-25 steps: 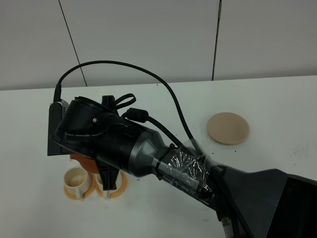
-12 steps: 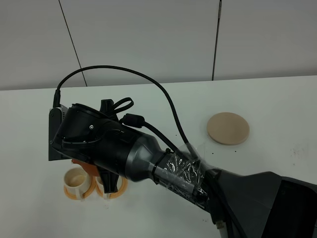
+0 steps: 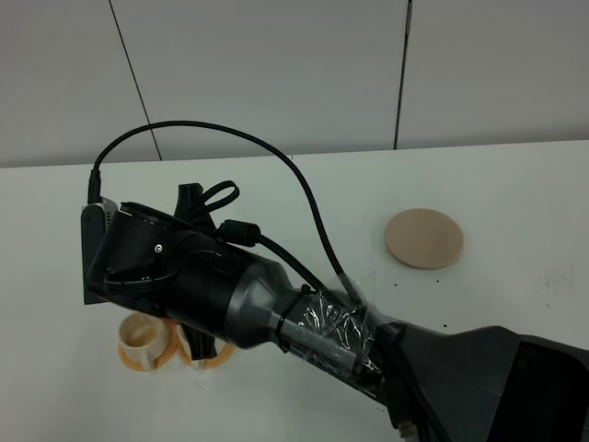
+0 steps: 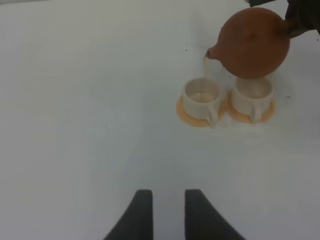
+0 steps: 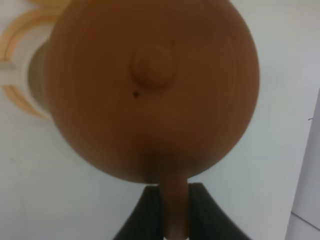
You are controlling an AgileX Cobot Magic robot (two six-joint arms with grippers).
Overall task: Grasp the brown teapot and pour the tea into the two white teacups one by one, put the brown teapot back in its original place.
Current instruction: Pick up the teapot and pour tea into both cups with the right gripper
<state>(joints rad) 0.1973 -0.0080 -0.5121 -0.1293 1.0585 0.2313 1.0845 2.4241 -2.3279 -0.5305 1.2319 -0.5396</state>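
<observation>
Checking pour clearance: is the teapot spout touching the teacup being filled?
Apart. Left wrist view: clear gap between teapot spout and teacup, only the tea stream crossing it.

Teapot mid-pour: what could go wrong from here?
The teapot pours a thin stream near the rim of the cup being filled; a wobble could spill tea.
The right gripper pinches only the thin handle, so the pot might twist.
The pot hangs low over the other cup and could knock it.
</observation>
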